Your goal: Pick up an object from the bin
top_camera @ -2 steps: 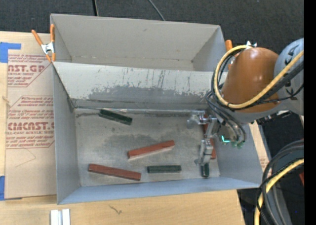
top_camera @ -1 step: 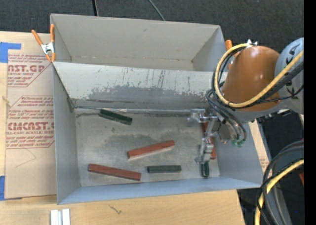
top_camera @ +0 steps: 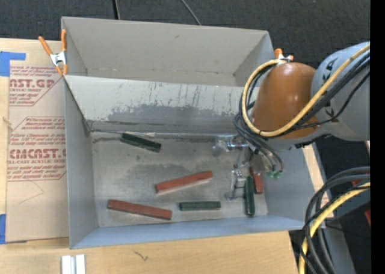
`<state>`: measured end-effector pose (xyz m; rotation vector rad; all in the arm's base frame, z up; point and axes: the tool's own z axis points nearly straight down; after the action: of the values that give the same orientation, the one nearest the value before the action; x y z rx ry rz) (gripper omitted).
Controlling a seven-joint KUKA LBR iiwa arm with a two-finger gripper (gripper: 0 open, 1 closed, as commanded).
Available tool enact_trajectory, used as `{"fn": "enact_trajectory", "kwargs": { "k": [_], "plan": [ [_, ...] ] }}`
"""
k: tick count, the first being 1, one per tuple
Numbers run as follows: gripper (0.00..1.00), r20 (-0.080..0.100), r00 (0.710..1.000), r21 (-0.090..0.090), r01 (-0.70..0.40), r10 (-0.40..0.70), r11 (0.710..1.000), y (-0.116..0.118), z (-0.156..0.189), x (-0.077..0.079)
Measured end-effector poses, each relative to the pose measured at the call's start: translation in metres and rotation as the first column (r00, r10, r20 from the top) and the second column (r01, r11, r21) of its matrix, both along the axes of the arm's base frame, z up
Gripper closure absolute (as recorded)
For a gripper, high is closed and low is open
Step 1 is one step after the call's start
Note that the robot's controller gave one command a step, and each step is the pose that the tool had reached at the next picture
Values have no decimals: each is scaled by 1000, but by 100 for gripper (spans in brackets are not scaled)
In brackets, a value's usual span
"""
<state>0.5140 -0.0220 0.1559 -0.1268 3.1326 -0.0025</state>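
My gripper [top_camera: 239,175] is low in the right part of the bin, close to the floor under the arm's orange cover. A dark green stick [top_camera: 249,199] lies lengthwise right beside it on its right, reaching toward the front wall. A short red stick [top_camera: 258,183] lies just right of the green one, partly hidden by cables. Whether either stick is touched by the gripper cannot be made out. A longer red-brown stick [top_camera: 184,182] lies slanted on the floor to the gripper's left.
A dark green stick [top_camera: 200,205] lies flat near the front wall. A red-brown stick [top_camera: 139,209] lies at the front left. Another dark green stick [top_camera: 141,142] rests near the back left. The right wall stands close to the gripper.
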Motion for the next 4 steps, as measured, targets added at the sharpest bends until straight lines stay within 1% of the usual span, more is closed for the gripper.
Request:
{"fn": "enact_trajectory", "kwargs": {
  "k": [1,2,3,4],
  "plan": [
    [0,-1,1000,2,-30,30,1000,35,-64,1],
    [100,-8,985,1,-174,174,985,56,-83,19],
    [100,-7,985,1,-174,174,985,56,-83,19],
    [100,-8,963,2,-269,269,963,52,-54,15]
  ]
}}
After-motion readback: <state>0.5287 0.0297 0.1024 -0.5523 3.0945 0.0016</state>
